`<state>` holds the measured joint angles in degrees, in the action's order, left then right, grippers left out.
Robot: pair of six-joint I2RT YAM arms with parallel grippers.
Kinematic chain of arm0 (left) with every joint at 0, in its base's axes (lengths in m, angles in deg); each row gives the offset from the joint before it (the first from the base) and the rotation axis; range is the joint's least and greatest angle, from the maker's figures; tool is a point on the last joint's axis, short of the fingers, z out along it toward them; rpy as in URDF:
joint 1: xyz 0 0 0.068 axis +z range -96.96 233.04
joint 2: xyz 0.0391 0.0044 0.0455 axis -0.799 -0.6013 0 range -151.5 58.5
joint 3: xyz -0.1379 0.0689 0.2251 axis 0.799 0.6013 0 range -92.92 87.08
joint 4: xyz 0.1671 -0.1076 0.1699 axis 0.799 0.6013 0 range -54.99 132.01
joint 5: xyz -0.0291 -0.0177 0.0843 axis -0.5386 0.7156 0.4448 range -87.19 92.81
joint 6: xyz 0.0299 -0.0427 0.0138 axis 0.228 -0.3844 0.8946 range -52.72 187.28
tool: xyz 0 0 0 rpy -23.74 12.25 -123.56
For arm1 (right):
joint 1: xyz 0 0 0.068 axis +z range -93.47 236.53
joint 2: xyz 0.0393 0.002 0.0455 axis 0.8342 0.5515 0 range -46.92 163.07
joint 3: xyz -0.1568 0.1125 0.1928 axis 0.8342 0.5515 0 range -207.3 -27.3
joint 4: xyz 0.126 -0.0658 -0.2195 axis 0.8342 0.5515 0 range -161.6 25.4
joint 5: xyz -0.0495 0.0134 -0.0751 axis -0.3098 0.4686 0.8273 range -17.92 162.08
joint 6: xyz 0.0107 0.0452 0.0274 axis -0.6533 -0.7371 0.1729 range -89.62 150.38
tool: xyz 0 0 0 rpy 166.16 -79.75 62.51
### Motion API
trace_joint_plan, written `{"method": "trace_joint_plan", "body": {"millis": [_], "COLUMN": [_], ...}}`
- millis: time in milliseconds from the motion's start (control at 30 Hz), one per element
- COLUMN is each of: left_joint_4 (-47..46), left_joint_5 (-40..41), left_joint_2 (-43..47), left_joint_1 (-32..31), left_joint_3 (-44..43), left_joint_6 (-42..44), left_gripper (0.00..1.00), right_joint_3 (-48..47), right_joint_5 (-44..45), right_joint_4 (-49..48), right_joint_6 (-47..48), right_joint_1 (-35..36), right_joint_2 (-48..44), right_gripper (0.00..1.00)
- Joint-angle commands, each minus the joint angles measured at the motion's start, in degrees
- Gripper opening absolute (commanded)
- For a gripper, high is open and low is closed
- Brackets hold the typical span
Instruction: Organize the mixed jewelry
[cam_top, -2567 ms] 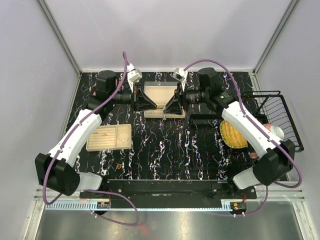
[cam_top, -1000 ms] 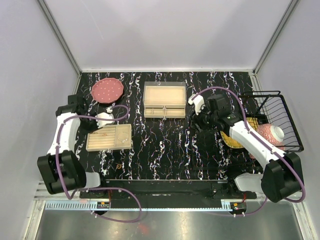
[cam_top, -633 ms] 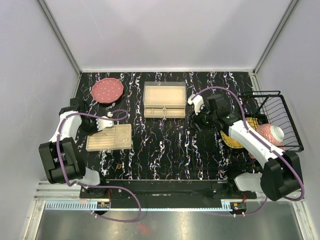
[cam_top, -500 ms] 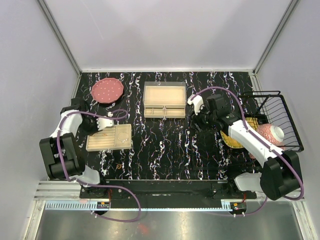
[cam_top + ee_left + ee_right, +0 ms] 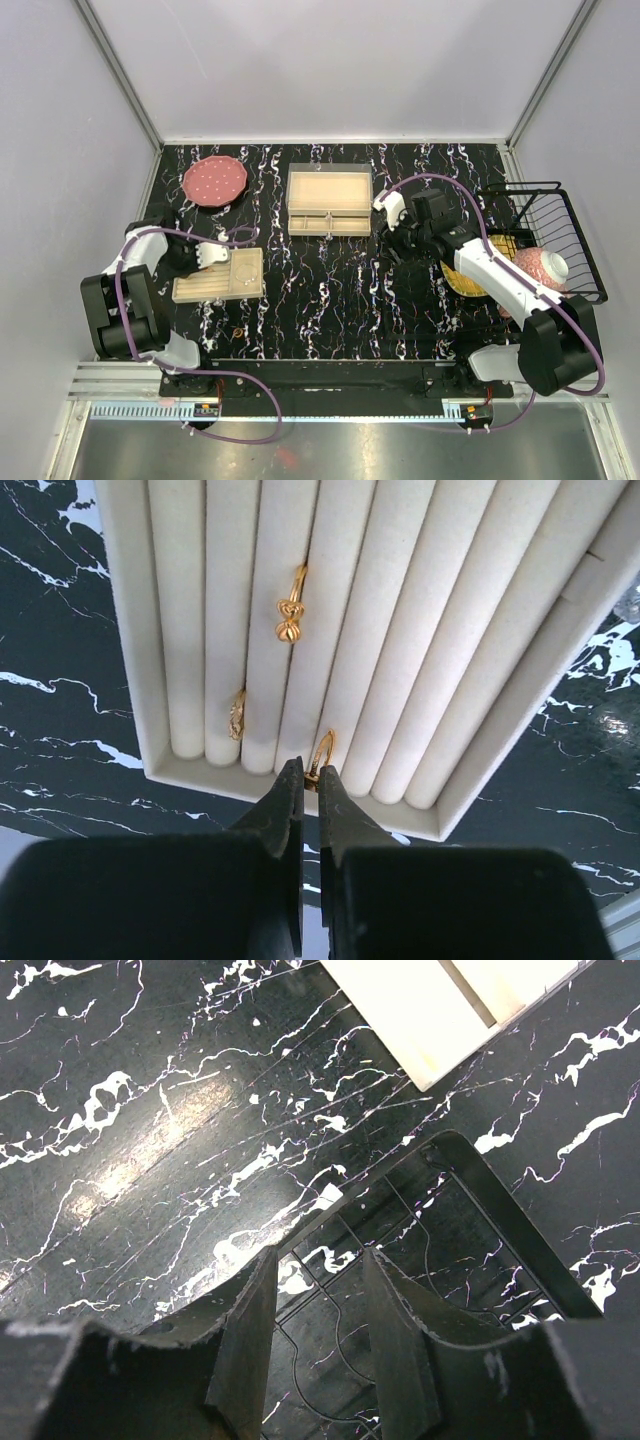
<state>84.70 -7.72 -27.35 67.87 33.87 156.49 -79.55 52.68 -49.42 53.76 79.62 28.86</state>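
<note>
My left gripper (image 5: 311, 772) is shut on a small gold ring (image 5: 323, 748), held at the near end of the beige tray (image 5: 470, 770) over a groove between its padded rolls. Two more gold rings (image 5: 289, 618) (image 5: 237, 715) sit in grooves further left. From above, the left gripper (image 5: 205, 255) is at the tray's (image 5: 248, 290) left end. A loose gold ring (image 5: 238, 331) lies on the black tabletop below the tray. My right gripper (image 5: 318, 1257) is open and empty, hovering over a flat black wire rack (image 5: 500, 1212).
A beige drawer box (image 5: 329, 199) stands at the back centre, and a pink plate (image 5: 214, 181) sits at the back left. At the right edge a black wire basket (image 5: 560, 215) stands beside a yellow item (image 5: 466, 275) and a pink-and-white object (image 5: 545, 265).
The left arm swung back from the drawer box and brought its gripper down to the tray's left end. The right arm pulled back to the wire rack and has barely moved since.
</note>
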Motion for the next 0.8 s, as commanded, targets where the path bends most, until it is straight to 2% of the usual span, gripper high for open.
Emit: {"method": "trace_joint_plan", "body": {"millis": [0,767], "left_joint_4": [-1.0,-1.8], "left_joint_5": [0.1,-1.1], "left_joint_2": [2.4,6.2], "left_joint_1": [-0.1,-0.2], "left_joint_3": [1.5,2.1], "left_joint_6": [2.0,3.4], "left_gripper": [0.0,0.0], "right_joint_3": [-0.2,-0.3], "right_joint_5": [-0.9,-1.6], "right_joint_4": [-1.3,-0.3], "right_joint_6": [0.7,1.0], "right_joint_1": [-0.3,-0.2], "right_joint_2": [0.1,1.1], "right_gripper": [0.45,0.46]}}
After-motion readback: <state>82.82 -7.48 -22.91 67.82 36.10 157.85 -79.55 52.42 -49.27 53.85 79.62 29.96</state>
